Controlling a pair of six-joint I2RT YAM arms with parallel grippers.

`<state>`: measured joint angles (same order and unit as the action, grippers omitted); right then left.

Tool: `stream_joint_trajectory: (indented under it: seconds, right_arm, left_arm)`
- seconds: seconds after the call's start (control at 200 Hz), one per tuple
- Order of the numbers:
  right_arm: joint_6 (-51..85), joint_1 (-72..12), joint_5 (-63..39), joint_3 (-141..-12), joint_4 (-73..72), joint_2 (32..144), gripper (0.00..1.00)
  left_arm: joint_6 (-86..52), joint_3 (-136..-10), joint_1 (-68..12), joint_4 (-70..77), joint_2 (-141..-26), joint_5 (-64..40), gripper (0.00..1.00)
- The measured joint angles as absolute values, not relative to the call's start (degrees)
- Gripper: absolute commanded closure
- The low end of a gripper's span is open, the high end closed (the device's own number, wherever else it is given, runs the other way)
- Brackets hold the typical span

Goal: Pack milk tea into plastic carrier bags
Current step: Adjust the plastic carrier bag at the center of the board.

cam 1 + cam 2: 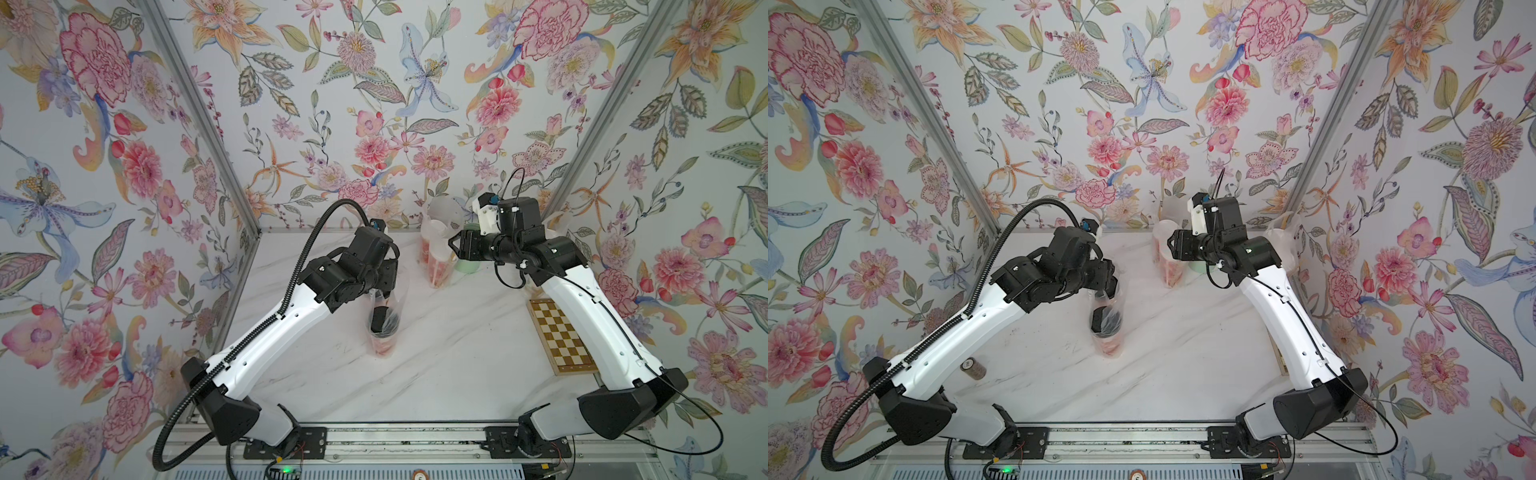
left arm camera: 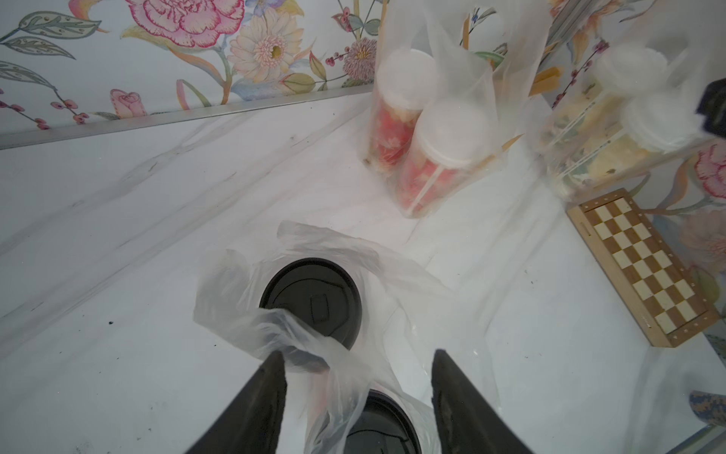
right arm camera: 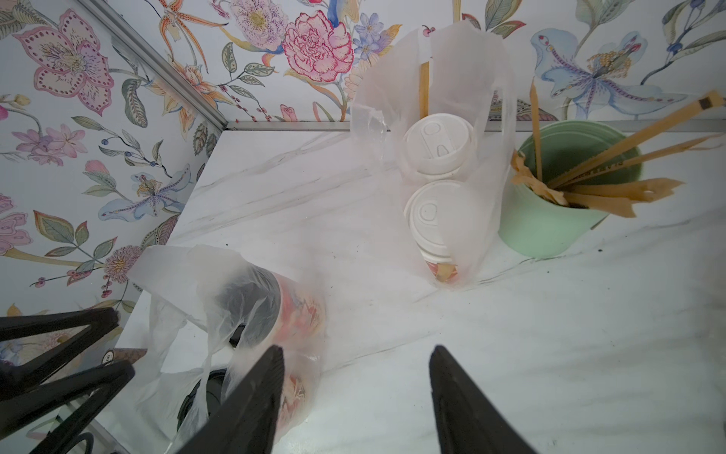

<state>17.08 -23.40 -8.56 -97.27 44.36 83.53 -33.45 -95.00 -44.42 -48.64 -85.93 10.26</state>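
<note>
A carrier bag (image 1: 386, 332) stands mid-table with two red-orange milk tea cups in it, both with black lids (image 2: 314, 298). My left gripper (image 2: 357, 353) hovers right above it, open, and a loose handle strip (image 2: 298, 334) of the bag drapes between the spread fingers. At the back, a second bag (image 1: 436, 257) holds two red-orange cups with white lids (image 3: 436, 149). My right gripper (image 3: 355, 350) is open beside this bag, holding nothing. A third bag (image 2: 628, 98) with two yellow-patterned cups stands at the back right corner.
A mint-green cup (image 3: 550, 228) of brown straws stands just right of the back bag, under my right wrist. A wooden chessboard (image 1: 559, 338) lies along the right edge. A small brown spool (image 1: 973, 369) lies near the left edge.
</note>
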Motion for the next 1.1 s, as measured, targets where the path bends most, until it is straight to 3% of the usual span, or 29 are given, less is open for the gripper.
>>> stream_joint_trajectory:
  seconds: [0.205,0.335,0.45,0.646,0.911,1.101]
  right_arm:
    - [16.53,-22.37,-8.88,-96.4,44.34,83.24,0.38]
    - [16.19,-21.71,-9.26,-96.23,44.36,83.22,0.39]
    - [15.97,-21.45,-9.54,-96.23,44.36,83.22,0.39]
    - [15.77,-21.21,-9.65,-96.23,44.34,83.42,0.39]
    - [15.31,-19.9,-10.07,-96.25,44.31,86.56,0.39]
    - [14.31,-16.1,-10.04,-97.8,43.94,91.09,0.46]
  left_arm:
    - [-33.52,-95.57,-44.93,-52.27,-88.27,12.88,0.52]
    - [-34.0,-95.48,-45.04,-52.84,-88.27,12.88,0.73]
    - [-34.98,-92.66,-45.04,-51.83,-86.83,13.04,0.83]
    - [-37.12,-83.44,-45.01,-49.19,-79.33,13.96,0.88]
    - [-40.93,-69.97,-41.71,-38.87,-68.66,11.05,0.85]
    - [-42.52,-63.75,-37.78,-31.75,-64.73,7.03,0.84]
